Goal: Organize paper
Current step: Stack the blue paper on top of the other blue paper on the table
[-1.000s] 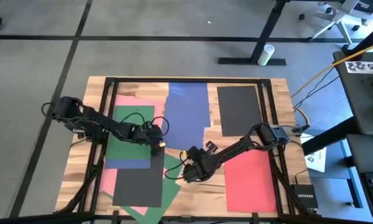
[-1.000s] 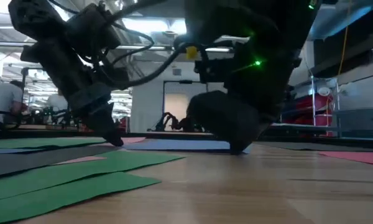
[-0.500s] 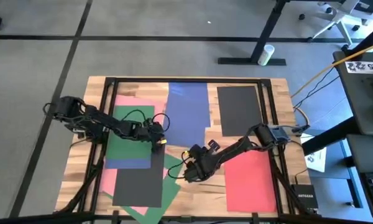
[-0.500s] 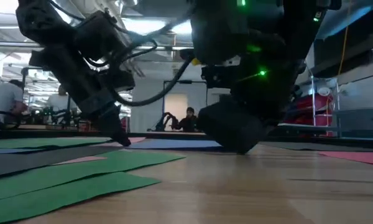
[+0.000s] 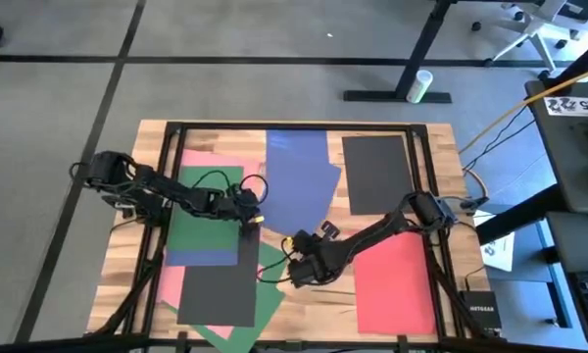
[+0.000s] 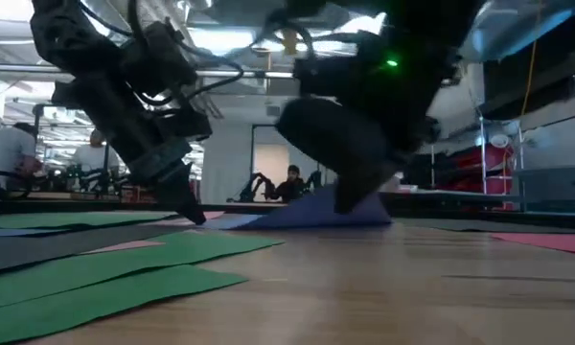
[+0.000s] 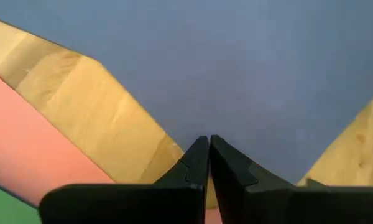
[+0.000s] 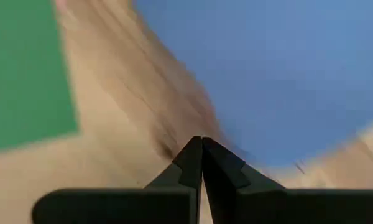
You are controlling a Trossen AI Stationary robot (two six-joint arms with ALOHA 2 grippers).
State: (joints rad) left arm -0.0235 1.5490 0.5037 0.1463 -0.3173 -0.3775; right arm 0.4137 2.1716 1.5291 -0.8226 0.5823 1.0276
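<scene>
With my right fingers (image 7: 208,163) closed at the blue sheet's (image 5: 299,181) lifted edge and my left fingers (image 8: 202,165) closed empty, the thin paper may slip or crease.

Two dark jointed arms draped in looping black cables, green lights glowing on one, small yellow tags near each wrist

We see that the large blue rectangular paper sheet (image 5: 299,181) has lost its flat outline since a second ago: its near right corner is now lifted off the table (image 5: 412,324), forming a raised fold beside the right gripper (image 6: 350,203).
</scene>
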